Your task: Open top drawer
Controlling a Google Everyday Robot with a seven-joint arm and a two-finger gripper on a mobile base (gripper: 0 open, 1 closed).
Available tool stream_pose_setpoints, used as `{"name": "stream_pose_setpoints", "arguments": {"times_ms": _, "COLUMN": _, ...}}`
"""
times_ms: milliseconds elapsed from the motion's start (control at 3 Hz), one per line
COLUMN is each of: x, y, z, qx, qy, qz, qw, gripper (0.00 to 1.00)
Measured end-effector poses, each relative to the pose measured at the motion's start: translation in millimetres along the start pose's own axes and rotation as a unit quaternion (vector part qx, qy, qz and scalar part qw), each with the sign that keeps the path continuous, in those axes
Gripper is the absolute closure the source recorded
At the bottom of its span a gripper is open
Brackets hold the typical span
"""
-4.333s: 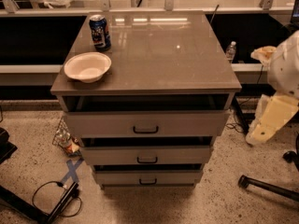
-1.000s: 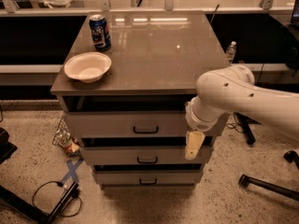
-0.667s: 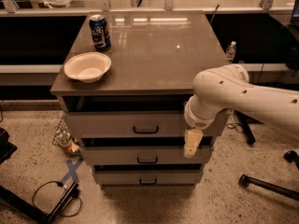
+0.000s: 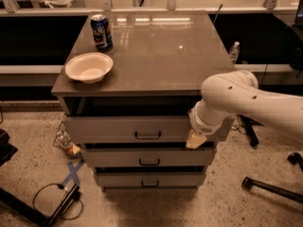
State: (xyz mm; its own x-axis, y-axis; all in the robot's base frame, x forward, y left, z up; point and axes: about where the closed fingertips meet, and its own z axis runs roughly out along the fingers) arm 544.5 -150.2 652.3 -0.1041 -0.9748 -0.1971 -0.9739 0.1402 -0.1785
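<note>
The top drawer [image 4: 118, 128] is the tallest grey front of the cabinet, with a small dark handle [image 4: 147, 135] at its centre. It stands slightly pulled out, with a dark gap under the cabinet top. My white arm [image 4: 246, 100] reaches in from the right. My gripper [image 4: 195, 140] hangs in front of the right end of the top drawer's front, right of the handle and apart from it. Two shallower drawers, the middle [image 4: 149, 158] and the bottom [image 4: 150, 180], sit below.
A white bowl [image 4: 89, 67] and a blue can [image 4: 101, 31] stand on the cabinet top [image 4: 161, 51] at the left. A water bottle [image 4: 234, 51] is behind right. Litter [image 4: 66, 144], blue tape [image 4: 72, 173] and a cable lie on the floor left. Black stand legs [image 4: 272, 188] lie right.
The arm has swung in from the far right to the front of the top drawer. Over the last second the gripper has only crept slightly upward. The top drawer has moved slightly further out.
</note>
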Motion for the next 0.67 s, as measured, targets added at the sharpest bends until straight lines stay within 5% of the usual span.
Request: {"name": "stream_pose_setpoints", "arguments": {"times_ms": 667, "x": -1.6, "y": -1.4, "z": -7.7, "qx": 0.000, "qy": 0.000, "qz": 0.000, "qw": 1.0000, "gripper": 0.95}}
